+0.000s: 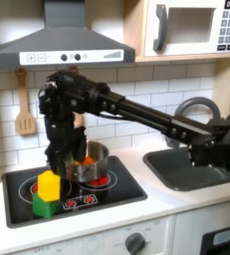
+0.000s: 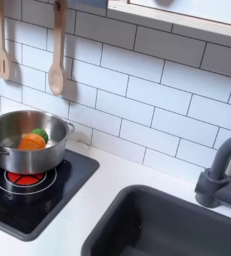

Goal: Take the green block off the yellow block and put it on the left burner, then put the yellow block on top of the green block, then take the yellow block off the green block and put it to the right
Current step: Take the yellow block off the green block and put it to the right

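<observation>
toy kitchen: cooktop point(image 1: 87, 194), sink point(image 2: 157, 225), microwave point(image 1: 191, 28)

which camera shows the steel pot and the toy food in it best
The second exterior view: it looks down into the steel pot, so the orange-and-green toy food inside is clear. In the first exterior view the pot sits behind the arm and end effector, with just a sliver of orange visible.

The gripper's point(image 1: 59, 161) jaws blur together, perhaps parted; the left burner point(image 1: 29, 186) lies mostly behind the blocks.
</observation>
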You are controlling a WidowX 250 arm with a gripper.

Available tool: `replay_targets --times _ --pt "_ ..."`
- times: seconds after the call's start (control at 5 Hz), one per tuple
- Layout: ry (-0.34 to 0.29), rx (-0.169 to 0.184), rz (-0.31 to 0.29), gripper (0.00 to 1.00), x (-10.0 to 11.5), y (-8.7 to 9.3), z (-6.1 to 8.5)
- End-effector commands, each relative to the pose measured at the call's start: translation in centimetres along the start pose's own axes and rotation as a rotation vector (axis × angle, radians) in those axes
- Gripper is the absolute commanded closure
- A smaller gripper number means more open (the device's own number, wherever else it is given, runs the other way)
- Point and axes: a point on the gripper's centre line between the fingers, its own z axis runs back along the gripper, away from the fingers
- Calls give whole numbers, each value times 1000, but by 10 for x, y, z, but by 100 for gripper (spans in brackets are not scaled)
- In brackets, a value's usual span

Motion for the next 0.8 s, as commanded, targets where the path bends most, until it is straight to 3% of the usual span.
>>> replay_targets --times 0.0,0.6 --pt "0 2 1 0 1 0 0" --pt "-5 5 0 0 2 -1 0"
